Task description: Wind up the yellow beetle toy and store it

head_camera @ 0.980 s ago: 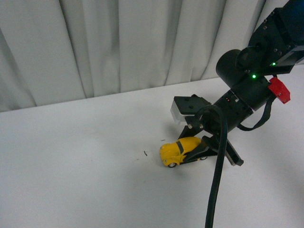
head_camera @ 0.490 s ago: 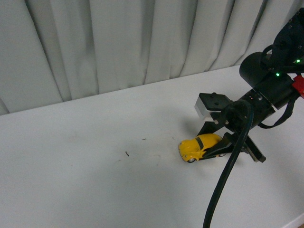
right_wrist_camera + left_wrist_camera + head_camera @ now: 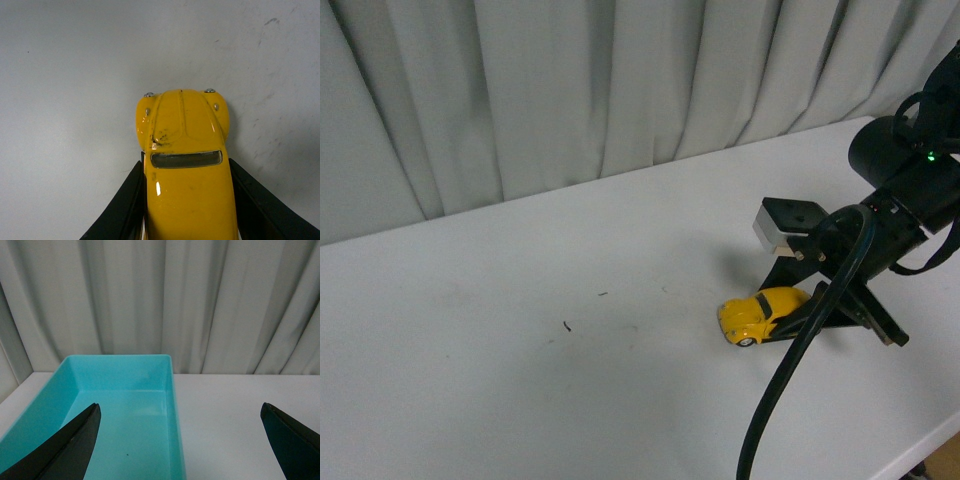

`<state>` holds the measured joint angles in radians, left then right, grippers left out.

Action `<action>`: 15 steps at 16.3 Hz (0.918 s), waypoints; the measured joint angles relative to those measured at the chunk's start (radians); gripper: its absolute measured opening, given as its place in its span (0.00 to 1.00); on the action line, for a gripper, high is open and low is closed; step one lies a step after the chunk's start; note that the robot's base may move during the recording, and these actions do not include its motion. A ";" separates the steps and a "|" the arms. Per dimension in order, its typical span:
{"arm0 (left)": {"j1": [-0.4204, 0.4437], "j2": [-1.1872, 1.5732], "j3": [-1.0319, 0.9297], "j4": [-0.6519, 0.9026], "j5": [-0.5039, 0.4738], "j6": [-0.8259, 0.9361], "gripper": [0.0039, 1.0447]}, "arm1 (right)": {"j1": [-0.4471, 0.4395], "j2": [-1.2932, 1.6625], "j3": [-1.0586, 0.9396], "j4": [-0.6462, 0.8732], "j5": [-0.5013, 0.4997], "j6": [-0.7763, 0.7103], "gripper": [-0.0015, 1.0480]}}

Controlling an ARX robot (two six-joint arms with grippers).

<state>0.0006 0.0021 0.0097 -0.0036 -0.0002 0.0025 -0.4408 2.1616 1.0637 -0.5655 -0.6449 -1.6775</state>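
**A:** Looking at the front view, where does the yellow beetle toy point(image 3: 757, 314) sit?

**B:** On the white tabletop point(image 3: 520, 300), over on the robot's right, wheels down, with its nose pointing away from the right gripper point(image 3: 778, 312).

**A:** And is it held?

**B:** Yes. In the right wrist view the two black fingers point(image 3: 125, 205) press against both flanks of the toy point(image 3: 185, 190), pinching its rear half. The bonnet sticks out past them.

**A:** What about the left gripper point(image 3: 180, 407)?

**B:** Its fingers point(image 3: 65, 445) are spread wide and hold nothing. Between them lies a teal bin point(image 3: 120, 372) on the tabletop, close to the grey curtain point(image 3: 200, 300).

**A:** Anything else near the toy?

**B:** A black cable point(image 3: 790, 390) crosses in front of the right arm.
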 joint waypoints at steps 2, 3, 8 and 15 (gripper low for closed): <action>0.000 0.000 0.000 0.000 0.000 0.000 0.94 | -0.011 -0.004 -0.002 -0.008 0.008 -0.012 0.40; 0.000 0.000 0.000 0.000 0.000 0.000 0.94 | -0.013 -0.004 -0.002 -0.010 0.008 -0.018 0.40; 0.000 0.000 0.000 0.000 -0.002 0.000 0.94 | -0.012 0.008 0.006 -0.047 0.050 -0.070 0.65; 0.000 0.000 0.000 0.000 0.000 0.000 0.94 | -0.012 0.006 0.005 -0.059 0.055 -0.104 0.94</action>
<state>0.0006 0.0021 0.0097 -0.0036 -0.0006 0.0025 -0.4530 2.1681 1.0683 -0.6247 -0.5903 -1.7817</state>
